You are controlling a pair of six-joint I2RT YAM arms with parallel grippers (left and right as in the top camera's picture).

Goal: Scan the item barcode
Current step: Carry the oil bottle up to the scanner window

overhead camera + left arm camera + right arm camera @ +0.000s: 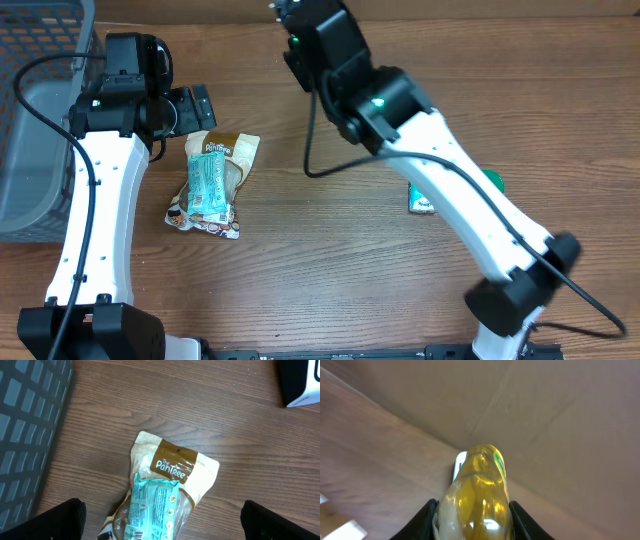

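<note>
My right gripper is shut on a clear bottle of yellow liquid, with one black finger on each side of it. In the overhead view the right gripper is at the far top edge and the bottle is hidden there. A tan Pantree bag lies on the table with a teal packet on top of it. My left gripper hovers well above them. Seen from the left wrist, that gripper is wide open above the teal packet. A small barcode shows at the packet's lower end.
A grey mesh basket fills the far left, close beside the left arm. A small green and white box lies partly under the right arm. A dark object with a white edge sits at the top right of the left wrist view.
</note>
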